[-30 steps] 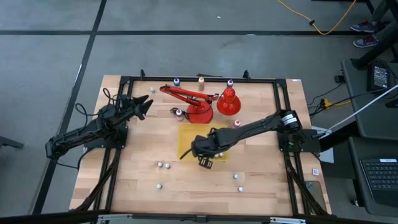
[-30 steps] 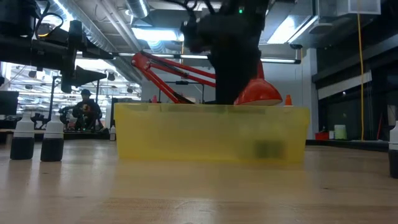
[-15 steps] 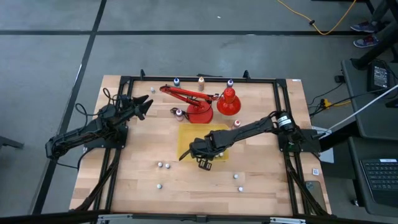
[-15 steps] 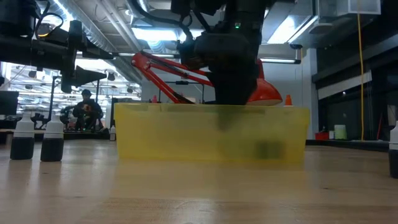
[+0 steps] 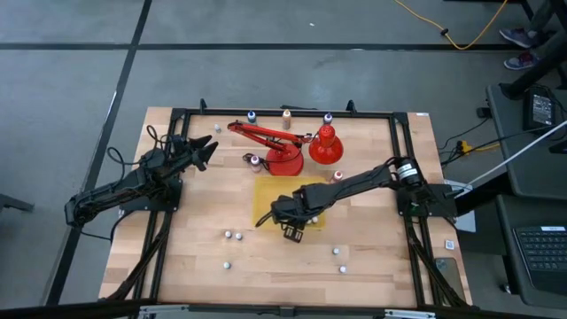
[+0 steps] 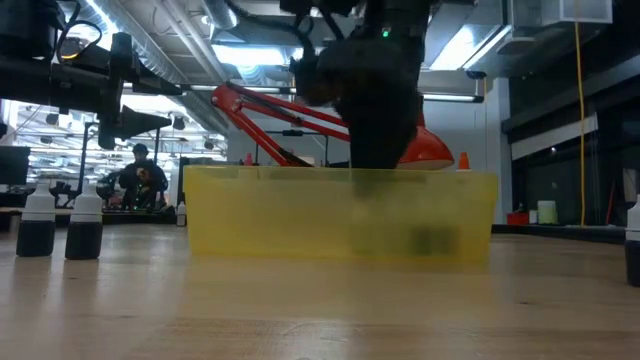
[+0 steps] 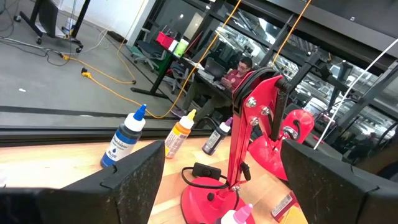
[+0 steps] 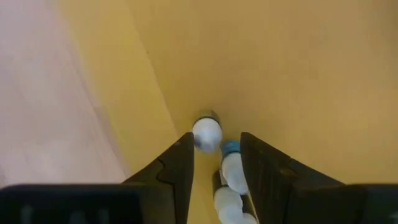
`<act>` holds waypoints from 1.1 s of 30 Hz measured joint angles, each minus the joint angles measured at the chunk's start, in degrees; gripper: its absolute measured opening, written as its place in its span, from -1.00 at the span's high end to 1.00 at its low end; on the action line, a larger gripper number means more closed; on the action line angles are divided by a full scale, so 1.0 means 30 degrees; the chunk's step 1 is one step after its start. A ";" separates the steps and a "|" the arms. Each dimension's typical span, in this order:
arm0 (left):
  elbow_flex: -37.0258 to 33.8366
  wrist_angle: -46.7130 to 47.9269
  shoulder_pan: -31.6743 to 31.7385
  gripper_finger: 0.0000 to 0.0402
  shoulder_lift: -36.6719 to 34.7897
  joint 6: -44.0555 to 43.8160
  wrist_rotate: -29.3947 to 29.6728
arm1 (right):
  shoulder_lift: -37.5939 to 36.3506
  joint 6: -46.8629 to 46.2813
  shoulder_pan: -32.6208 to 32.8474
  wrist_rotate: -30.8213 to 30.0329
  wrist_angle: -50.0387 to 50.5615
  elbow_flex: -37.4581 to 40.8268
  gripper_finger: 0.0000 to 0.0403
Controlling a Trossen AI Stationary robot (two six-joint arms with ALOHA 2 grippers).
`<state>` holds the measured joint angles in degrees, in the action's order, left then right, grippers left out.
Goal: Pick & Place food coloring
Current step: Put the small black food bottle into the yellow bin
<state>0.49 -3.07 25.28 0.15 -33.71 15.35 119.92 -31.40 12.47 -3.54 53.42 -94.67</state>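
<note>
Inside the yellow tray [image 8: 261, 68], the right wrist view shows us four food coloring bottles [image 8: 207, 132] at and below the right pincer [image 8: 217, 163], its fingers slightly apart; left pincer [image 5: 205, 149] parted, idle.

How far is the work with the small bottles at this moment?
Done: a few bottles lie in the yellow tray. In hand: the right gripper is inside the tray, fingers apart around a bottle. Left: bottles on the table and behind the red lamp. The left gripper waits, open.
</note>
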 joint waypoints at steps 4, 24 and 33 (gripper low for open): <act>0.0000 0.0006 0.0000 -0.55 0.0001 0.0000 0.0000 | -0.0881 -0.0054 -0.0015 -0.0841 0.0392 0.0000 0.33; 0.0000 0.0004 0.0000 -0.55 0.0006 0.0000 0.0000 | -0.4426 -0.9914 0.3679 -0.0463 0.2983 0.0129 -0.22; 0.0000 0.0006 0.0000 -0.55 0.0004 0.0000 0.0000 | -0.5257 -1.4565 0.5954 0.0030 0.2861 0.2858 -0.37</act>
<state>0.49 -3.05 25.28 0.16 -33.71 15.35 104.15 -75.09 30.33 -3.44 62.00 -86.10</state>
